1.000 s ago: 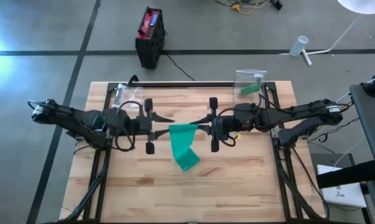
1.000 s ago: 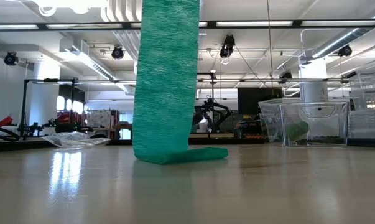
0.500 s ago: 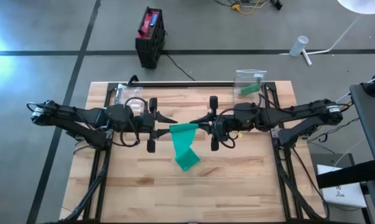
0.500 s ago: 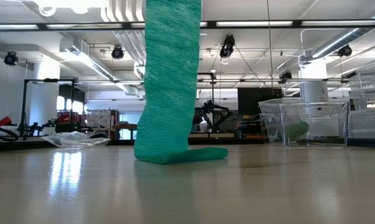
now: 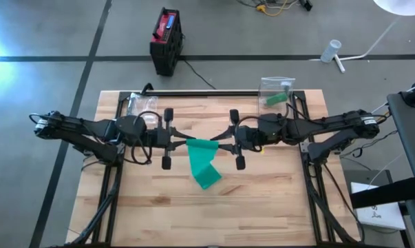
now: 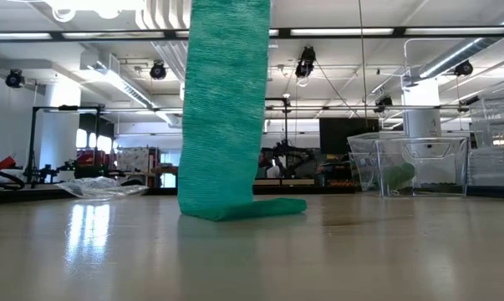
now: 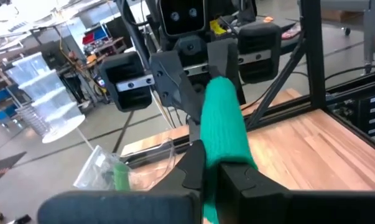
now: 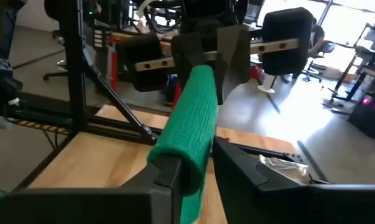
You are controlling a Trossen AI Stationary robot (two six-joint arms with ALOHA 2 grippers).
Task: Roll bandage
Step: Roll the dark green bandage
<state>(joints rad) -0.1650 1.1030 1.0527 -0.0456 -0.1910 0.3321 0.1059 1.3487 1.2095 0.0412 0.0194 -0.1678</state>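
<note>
Where the two arms meet over the middle of the worktop (image 5: 262, 207), the left pincer (image 5: 182, 140) is clamped shut on the left end of the green bandage (image 5: 203, 160), its fingers (image 7: 196, 163) pressed together with the fabric squeezed between them. The right pincer (image 5: 222, 140) faces it from the other side with its fingers (image 8: 175, 169) parted a little around the right end of the same rolled top edge; whether they press on it or merely bracket it cannot be told. Both arms stretch high and nearly level from the outer edges of the worktop toward the centre, wrists in line, so that the pincers point straight at each other.

A second ago the left pincer was already at the left end of the bandage with its fingers apart while the right one pinched the cloth alone; now the left arm has closed on it, and the right pincer has eased open.

The bandage's gathered top runs left to right between the pincers. From there the strip hangs straight down, its long axis upright in the low view (image 6: 225, 109), and its free end lies flat on the worktop, trailing toward the near side and slightly right.

At the far right corner stands a clear plastic box (image 5: 276, 91) with something green inside; a crumpled clear bag (image 5: 137, 105) lies at the far left.
</note>
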